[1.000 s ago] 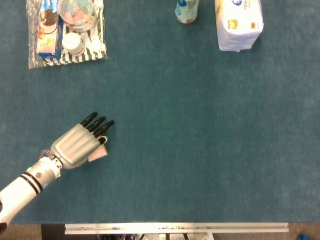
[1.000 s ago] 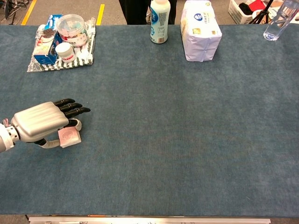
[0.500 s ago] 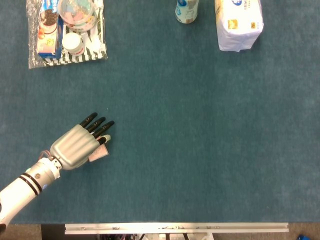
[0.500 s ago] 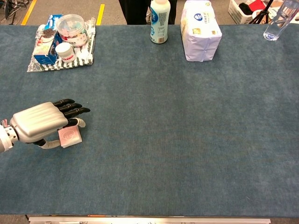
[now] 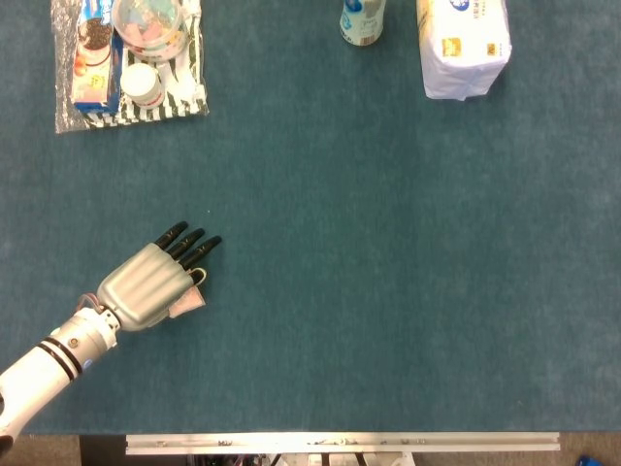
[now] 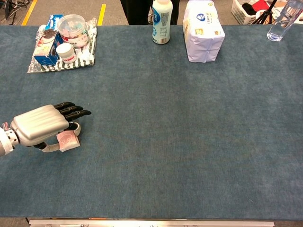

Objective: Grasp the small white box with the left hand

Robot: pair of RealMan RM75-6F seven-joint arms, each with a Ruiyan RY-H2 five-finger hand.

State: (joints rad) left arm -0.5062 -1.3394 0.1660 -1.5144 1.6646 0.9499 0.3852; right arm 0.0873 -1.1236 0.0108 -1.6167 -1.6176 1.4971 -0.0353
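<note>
The small white box (image 6: 67, 140), pinkish on its faces, sits tucked against the left robot hand (image 6: 40, 125)

Bare blue table (image 6: 156, 142) lies wide open; bottle (image 6: 161, 21) and white pack (image 6: 202, 30) crowd only the far edge.

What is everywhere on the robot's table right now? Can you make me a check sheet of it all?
Surface: blue-green cloth table.
Job's things: small white box on the cloth, at the left robot hand's fingers; most of its top shows.
Clutter: striped foil bag with snack box, clear tub and small jar far left; white bottle and white tissue pack at the far edge; clear bottle at the far right corner.
Hands: left robot hand lies at the box, thumb beside it; a firm grip cannot be told. Right robot hand: not in view.
Cables: nothing seen on the table.
Surroundings: floor with yellow lines, white basket.
</note>
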